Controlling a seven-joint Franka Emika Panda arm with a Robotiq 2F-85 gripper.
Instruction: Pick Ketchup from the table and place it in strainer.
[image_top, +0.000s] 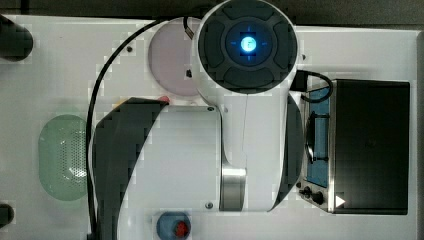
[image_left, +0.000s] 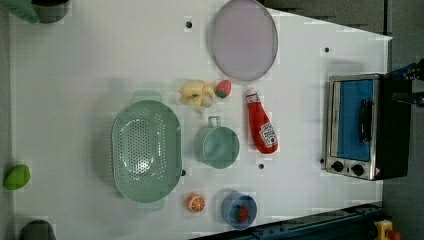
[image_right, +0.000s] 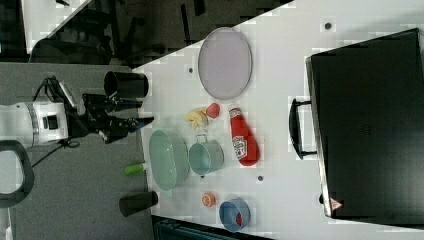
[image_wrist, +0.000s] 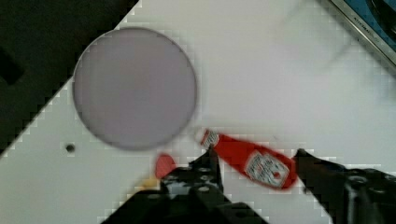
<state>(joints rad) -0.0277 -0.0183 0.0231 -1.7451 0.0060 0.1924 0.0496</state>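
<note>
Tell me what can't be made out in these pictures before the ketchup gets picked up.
- Top view: the arm covers the table's middle, hiding the Ketchup and part of the strainer.
- Right view: the toaster oven shows its dark top; its door is hidden.
- Wrist view: the Ketchup label is too blurred to read; the frame edge cuts off the open fingers.
- Left view: the blue dish holds a red piece too small to identify.

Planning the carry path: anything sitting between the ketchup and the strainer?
Yes. In the left view the teal mug stands on the table between the Ketchup and the strainer. The open gripper is above the lying bottle with nothing between them. A lifted carry should clear the mug.
</note>
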